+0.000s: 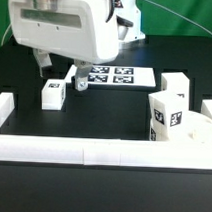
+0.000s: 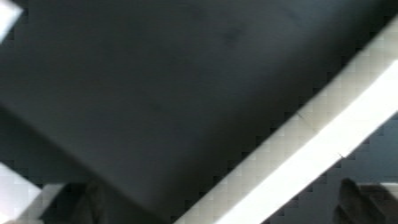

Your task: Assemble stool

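Observation:
In the exterior view a small white leg block (image 1: 52, 94) with a tag stands on the black table at the exterior view's left. Two more tagged leg blocks (image 1: 173, 89) (image 1: 166, 117) stand at the right, next to the round white seat (image 1: 199, 130). My gripper (image 1: 63, 72) hangs open above the table near the left block, with nothing between its fingers. In the wrist view the dark fingertips (image 2: 64, 205) show far apart over black table, and part of a white leg block shows at the left edge.
The marker board (image 1: 113, 74) lies just right of the gripper. White border rails run along the front (image 1: 92, 150) and the left side (image 1: 2, 109). A rail (image 2: 302, 150) crosses the wrist view diagonally.

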